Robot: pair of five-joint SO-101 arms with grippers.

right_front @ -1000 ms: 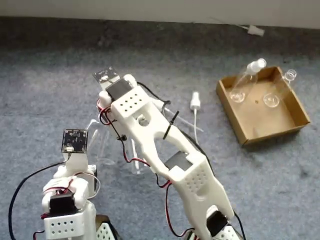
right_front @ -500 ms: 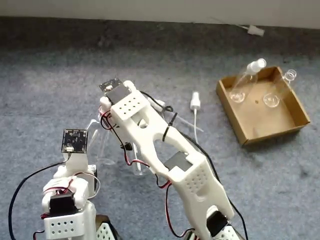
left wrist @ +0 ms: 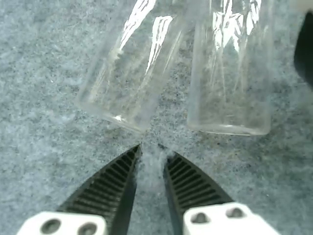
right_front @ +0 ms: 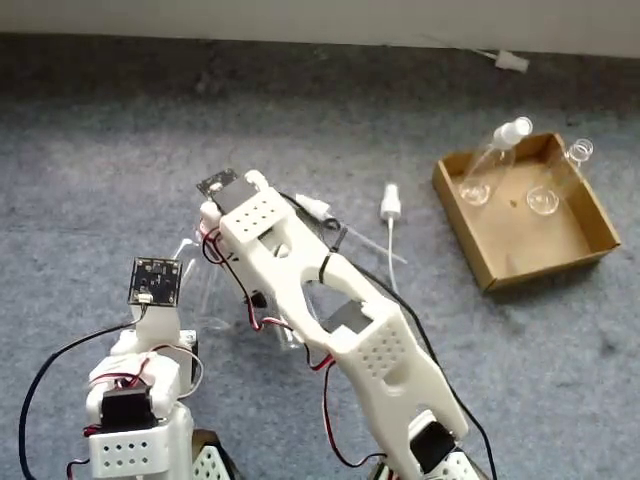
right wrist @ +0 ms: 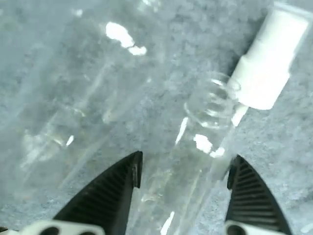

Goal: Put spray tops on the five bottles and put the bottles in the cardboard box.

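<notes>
Two arms low over clear bottles on grey carpet; cardboard box toward the right edge.

Left of the surface's middle: left gripper [left wrist: 153, 152], fingers a narrow gap apart, gripping nothing, tips just short of the bases of a tilted bottle [left wrist: 122, 83] and a neighbouring bottle [left wrist: 230, 73]. Right gripper [right wrist: 186, 161]: fingers spread wide astride an open-necked bottle [right wrist: 208, 117], not closed on it; white spray top [right wrist: 269, 58] just beside that neck. Mid-surface: loose spray top [right_front: 390, 207], dip tube trailing. Right side: cardboard box [right_front: 545, 240] holds a capped bottle [right_front: 490, 160] leaning on its far wall and an uncapped bottle [right_front: 545, 200]. Far edge: stray spray top [right_front: 510, 62].
</notes>
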